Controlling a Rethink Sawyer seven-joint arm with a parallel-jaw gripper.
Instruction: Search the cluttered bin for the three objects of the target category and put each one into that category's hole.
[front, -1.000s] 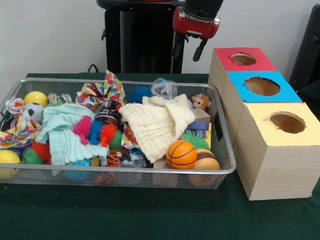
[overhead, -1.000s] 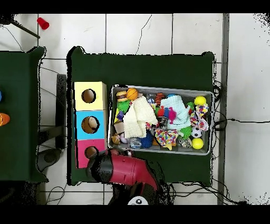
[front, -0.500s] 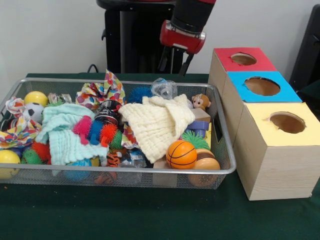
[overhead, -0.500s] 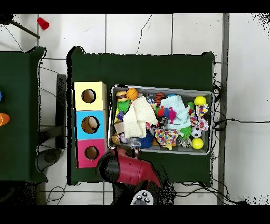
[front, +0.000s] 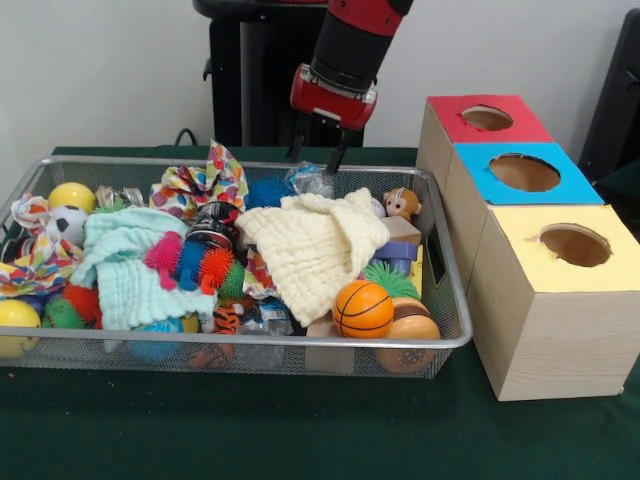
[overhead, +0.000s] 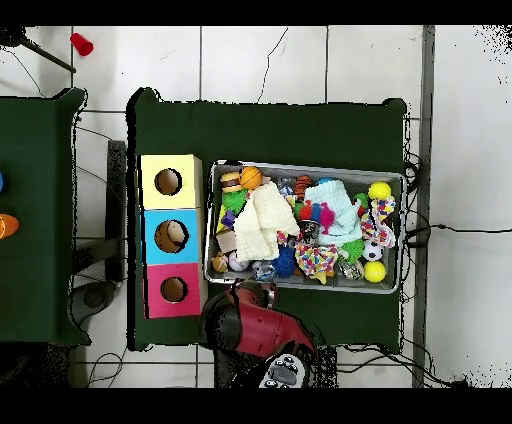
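Front view shows the claw (front: 318, 152) hanging over the far rim of the wire bin (front: 250, 344), its two fingers apart and holding nothing, tips just above a crumpled clear plastic piece (front: 312, 180) and beside a blue spiky ball (front: 266, 190). Just nearer the camera lies a cream cloth (front: 315, 245) draped over other things, with a small monkey figure (front: 402, 203) at its right and an orange basketball (front: 362, 308) at the near rim. Further left are a mint cloth (front: 125, 265), a row of pink, blue and orange spiky balls (front: 190, 263), a yellow ball (front: 72, 195) and a soccer ball (front: 66, 222). To the right of the bin on the green table (front: 300, 430) stand three boxes with holes: red (front: 486, 118), blue (front: 525, 172) and yellow (front: 574, 245).

This looks like the search-and-reach step; which category is wanted cannot be told. Next, the claw would need to descend squarely over one chosen item, clear of the cloth's folds, then close.
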